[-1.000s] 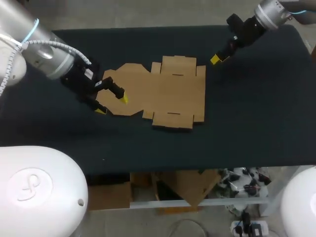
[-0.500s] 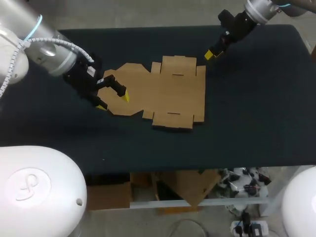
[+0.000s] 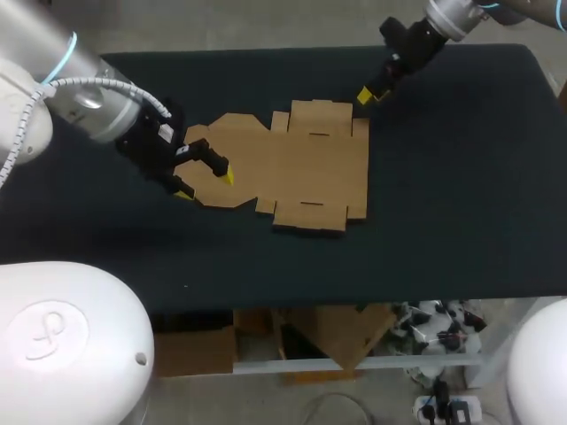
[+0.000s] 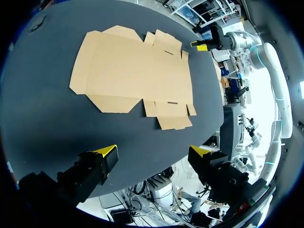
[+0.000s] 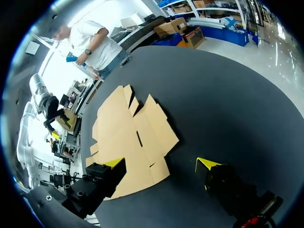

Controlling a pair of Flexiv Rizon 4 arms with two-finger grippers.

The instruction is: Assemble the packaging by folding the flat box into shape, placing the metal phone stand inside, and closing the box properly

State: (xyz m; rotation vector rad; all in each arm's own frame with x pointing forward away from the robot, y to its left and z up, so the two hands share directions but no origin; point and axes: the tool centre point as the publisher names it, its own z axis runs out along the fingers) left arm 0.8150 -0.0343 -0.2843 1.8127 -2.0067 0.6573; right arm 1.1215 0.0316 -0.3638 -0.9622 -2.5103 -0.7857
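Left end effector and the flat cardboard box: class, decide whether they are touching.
Apart. The left wrist view shows dark table between the open left end effector's yellow tips and the cardboard box ahead.

Left arm [image 3: 89, 97] and right arm [image 3: 447, 13] hover, jaws apart (nothing held).
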